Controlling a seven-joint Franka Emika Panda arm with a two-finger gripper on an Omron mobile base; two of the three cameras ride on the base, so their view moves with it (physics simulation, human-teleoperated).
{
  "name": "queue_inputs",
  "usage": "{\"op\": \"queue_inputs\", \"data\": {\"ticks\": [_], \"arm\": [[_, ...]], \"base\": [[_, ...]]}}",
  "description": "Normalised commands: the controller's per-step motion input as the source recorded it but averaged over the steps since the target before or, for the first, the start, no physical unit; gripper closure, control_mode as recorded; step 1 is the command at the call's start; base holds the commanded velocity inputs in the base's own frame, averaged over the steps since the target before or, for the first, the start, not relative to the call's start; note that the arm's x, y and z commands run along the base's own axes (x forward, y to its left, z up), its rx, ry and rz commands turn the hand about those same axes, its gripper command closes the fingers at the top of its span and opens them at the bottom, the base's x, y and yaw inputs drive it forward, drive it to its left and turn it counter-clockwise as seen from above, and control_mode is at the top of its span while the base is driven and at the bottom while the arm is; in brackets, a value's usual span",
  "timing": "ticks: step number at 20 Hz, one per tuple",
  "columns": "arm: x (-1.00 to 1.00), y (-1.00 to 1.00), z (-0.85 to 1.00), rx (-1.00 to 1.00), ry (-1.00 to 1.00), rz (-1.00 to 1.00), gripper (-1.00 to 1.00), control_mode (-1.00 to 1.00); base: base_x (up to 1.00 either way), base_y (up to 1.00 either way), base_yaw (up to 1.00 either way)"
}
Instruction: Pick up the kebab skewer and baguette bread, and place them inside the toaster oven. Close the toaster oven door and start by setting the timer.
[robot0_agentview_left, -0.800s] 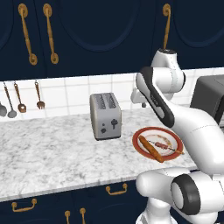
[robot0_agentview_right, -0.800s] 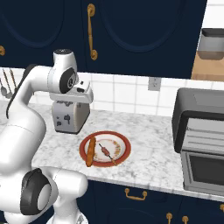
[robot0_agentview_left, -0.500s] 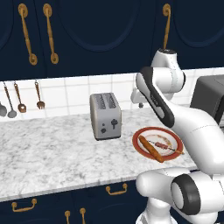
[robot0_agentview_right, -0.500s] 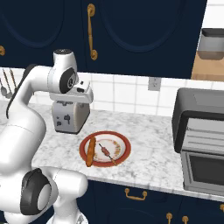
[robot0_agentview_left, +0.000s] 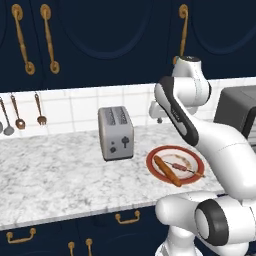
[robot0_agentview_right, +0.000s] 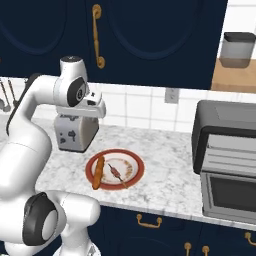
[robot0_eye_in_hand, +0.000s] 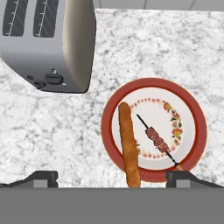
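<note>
the kebab skewer (robot0_eye_in_hand: 157, 141) lies on a red-rimmed plate (robot0_eye_in_hand: 196, 109) on the marble worktop (robot0_agentview_right: 165, 165), its meat chunks grouped near the middle of the thin stick. the baguette bread (robot0_eye_in_hand: 128, 144) lies on the same plate just beside the skewer, apart from it, with one end extending over the plate rim. in the right base view the plate sits near the front edge of the worktop, with the baguette bread (robot0_agentview_right: 98, 172) on the side toward the arm and the kebab skewer (robot0_agentview_right: 116, 171) toward the plate centre. the toaster oven (robot0_agentview_right: 227, 165) stands at the far right of the worktop, well apart from the plate, and the toaster oven door (robot0_agentview_right: 229, 192) is folded down and open. a silver two-slot toaster (robot0_agentview_left: 115, 132) stands behind and beside the plate. the hand (robot0_eye_in_hand: 112, 176) hangs above the plate, its fingers spread wide and holding nothing. utensils (robot0_agentview_left: 20, 114) hang on the tiled wall at the left.
</note>
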Motion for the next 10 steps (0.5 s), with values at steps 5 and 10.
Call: {"op": "queue_inputs", "data": {"ticks": [5,10], "arm": [[0.00,0.00,0.00,0.00,0.00,0.00,-1.00,1.00],[0.00,0.00,0.00,0.00,0.00,0.00,-1.00,1.00]], "base": [[0.08,-0.51,0.00],[0.11,-0.48,0.00]]}}
